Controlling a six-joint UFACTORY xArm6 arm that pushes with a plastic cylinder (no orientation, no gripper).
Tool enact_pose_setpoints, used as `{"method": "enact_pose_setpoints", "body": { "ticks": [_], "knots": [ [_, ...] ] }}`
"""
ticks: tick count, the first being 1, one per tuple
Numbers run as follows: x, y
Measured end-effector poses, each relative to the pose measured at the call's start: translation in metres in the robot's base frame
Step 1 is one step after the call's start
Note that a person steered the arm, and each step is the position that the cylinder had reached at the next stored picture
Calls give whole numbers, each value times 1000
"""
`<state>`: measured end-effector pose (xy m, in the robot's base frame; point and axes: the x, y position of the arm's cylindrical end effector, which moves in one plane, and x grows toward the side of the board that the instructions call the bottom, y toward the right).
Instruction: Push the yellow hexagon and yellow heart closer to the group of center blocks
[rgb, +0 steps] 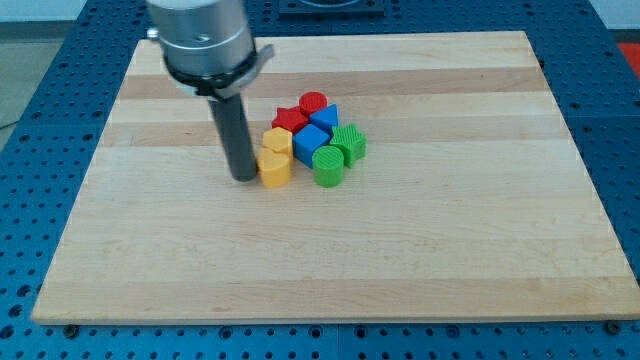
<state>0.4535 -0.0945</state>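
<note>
A big wooden board (420, 260) with pale and light brown stripes fills most of the view. It lies on a blue table (620, 200) with rows of little holes, and that blue shows along the view's left, right and bottom edges. At the view's top a thin strip of darker stuff shows behind the board, too small to make out. The arm comes down from the view's top left as a fat grey and black round part (205, 45), and a straight dark rod (234, 130) hangs under it. There is no claw here to open or close, only the rod. My tip (244, 178) sits on the board, right against the left side of the lower yellow block (275, 169), touching it or almost touching it. That block is the heart, not the hexagon. The other yellow block (278, 140) is just above it and they touch. Both yellow blocks are already packed in with the bunch near the middle of the board. To their right are two blue blocks (310, 142) and (324, 118). Above those are a red star-like block (291, 119) and a red round block (313, 102). On the view's right side of the bunch are two green ridged blocks (328, 165) and (349, 143).
</note>
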Motion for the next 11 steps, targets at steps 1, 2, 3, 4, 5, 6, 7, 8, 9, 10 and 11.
{"method": "enact_pose_setpoints", "body": {
  "ticks": [1,2,3,4,5,6,7,8,9,10,11],
  "knots": [
    [6,8],
    [28,5],
    [38,5],
    [34,12],
    [31,17],
    [31,19],
    [31,29],
    [31,31],
    [31,40],
    [31,40],
    [31,41]
  ]
}}
